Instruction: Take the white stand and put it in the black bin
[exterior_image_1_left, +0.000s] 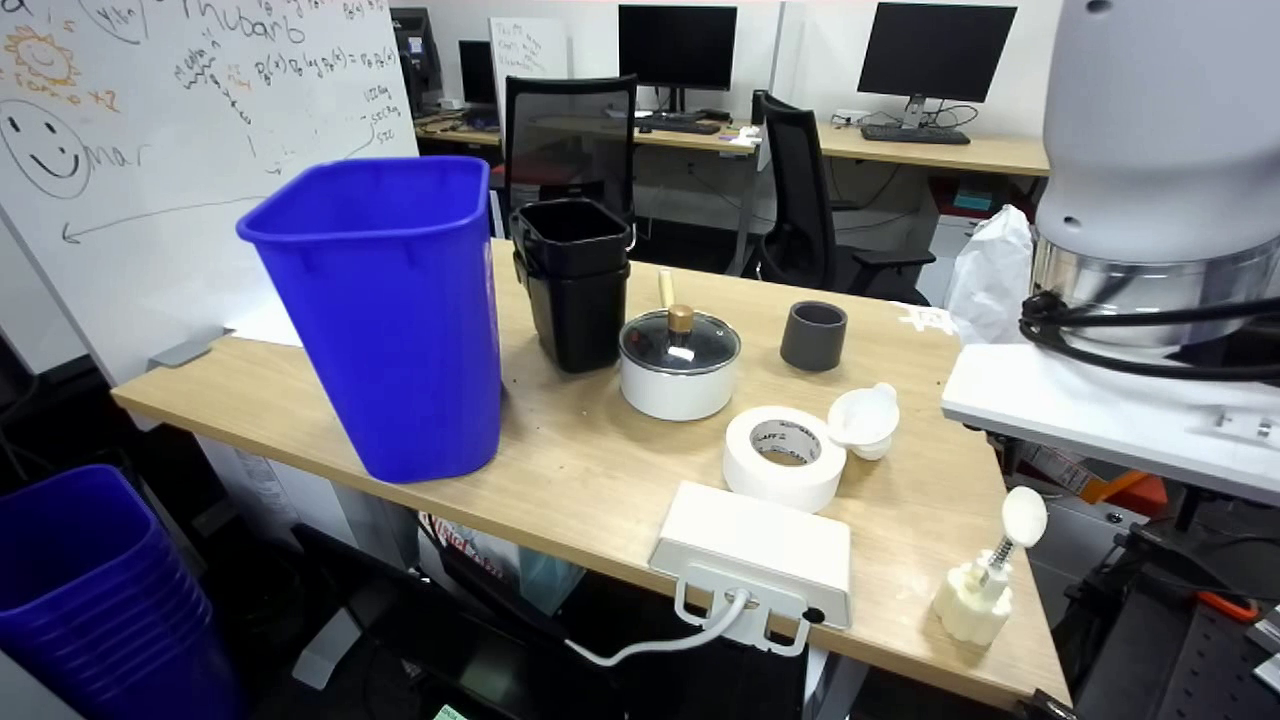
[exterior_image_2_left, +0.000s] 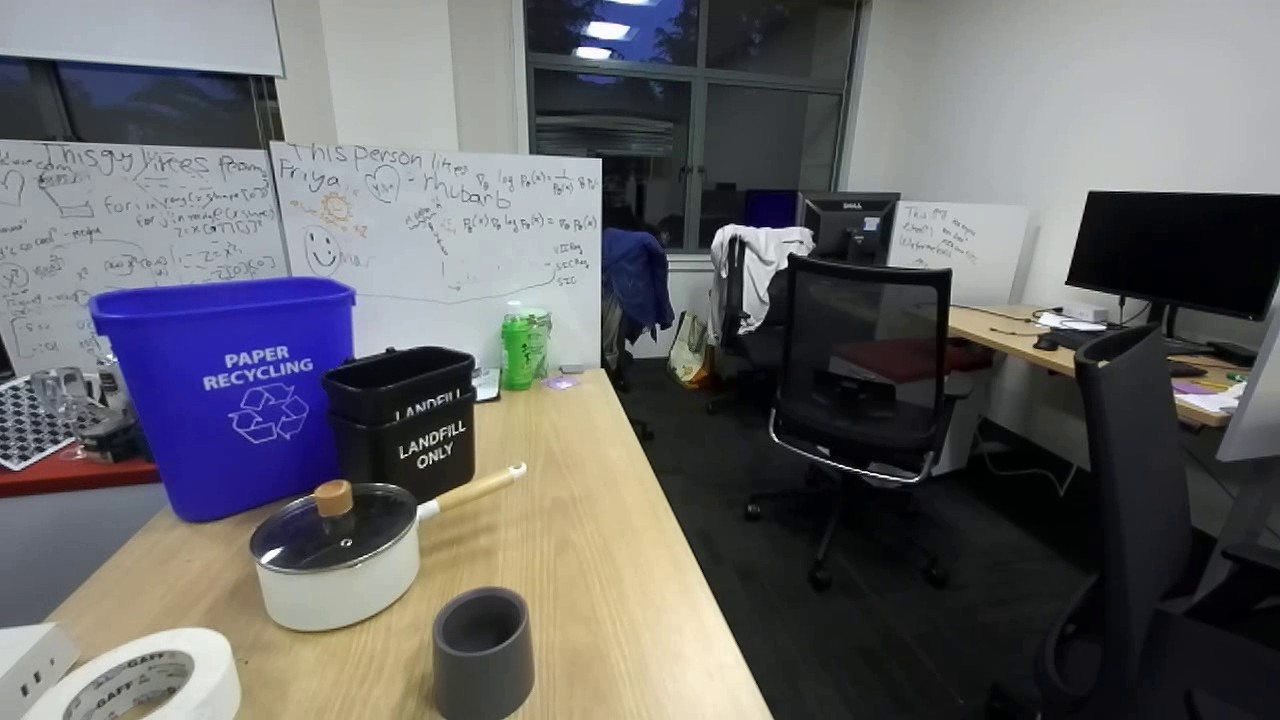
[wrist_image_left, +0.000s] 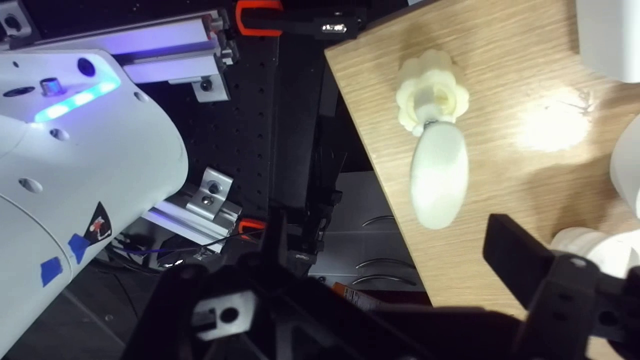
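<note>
A small off-white plastic stand (exterior_image_1_left: 972, 605), with a bumpy base, a thin stem and a round knob, sits on its base near one corner of the wooden bench (exterior_image_1_left: 590, 490). The black end effector (wrist_image_left: 390, 240) has its two fingers (wrist_image_left: 517, 260) spread wide apart. Two tall, squarish black plastic bins (exterior_image_1_left: 577, 310), one inside the other, are far from that corner. Beside them, a big blue plastic bin (exterior_image_1_left: 420, 330) is close to a long edge.
</note>
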